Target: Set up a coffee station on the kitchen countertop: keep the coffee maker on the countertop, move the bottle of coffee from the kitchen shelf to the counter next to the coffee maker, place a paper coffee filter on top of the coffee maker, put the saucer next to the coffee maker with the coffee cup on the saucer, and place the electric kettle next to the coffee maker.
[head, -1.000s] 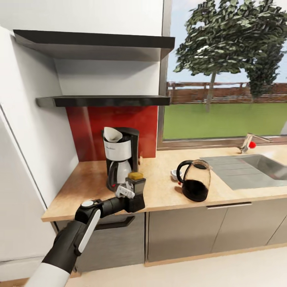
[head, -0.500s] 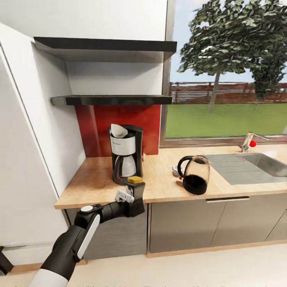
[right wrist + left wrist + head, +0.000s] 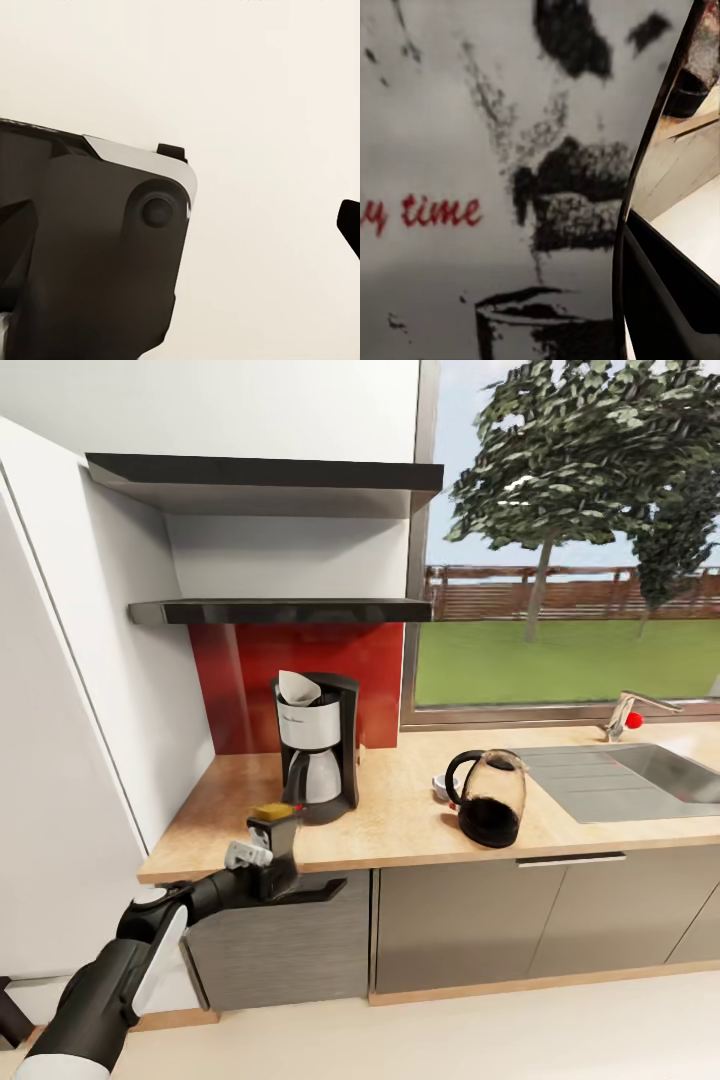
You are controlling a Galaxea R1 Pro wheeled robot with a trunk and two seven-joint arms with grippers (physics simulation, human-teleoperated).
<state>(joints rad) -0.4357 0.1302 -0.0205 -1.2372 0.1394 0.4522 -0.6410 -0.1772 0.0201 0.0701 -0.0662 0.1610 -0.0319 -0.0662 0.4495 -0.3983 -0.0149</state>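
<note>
Kitchen countertop (image 3: 420, 830) carrying the coffee maker (image 3: 318, 745) and kettle (image 3: 490, 798). Left tool (image 3: 268, 857) clamps the coffee jar (image 3: 277, 838) at the countertop's front edge, beside the coffee maker. Jar: rigid, probably smooth glass, best gripped across its flat sides. Right tool's state cannot be told.

Head camera faces the kitchen countertop (image 3: 420, 830); left wrist camera hugs the bottle of coffee (image 3: 472, 187).

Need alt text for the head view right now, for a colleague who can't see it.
The left claw holds the coffee jar at the countertop's front edge, left of the coffee maker with its paper filter. The kettle stands further right.
</note>
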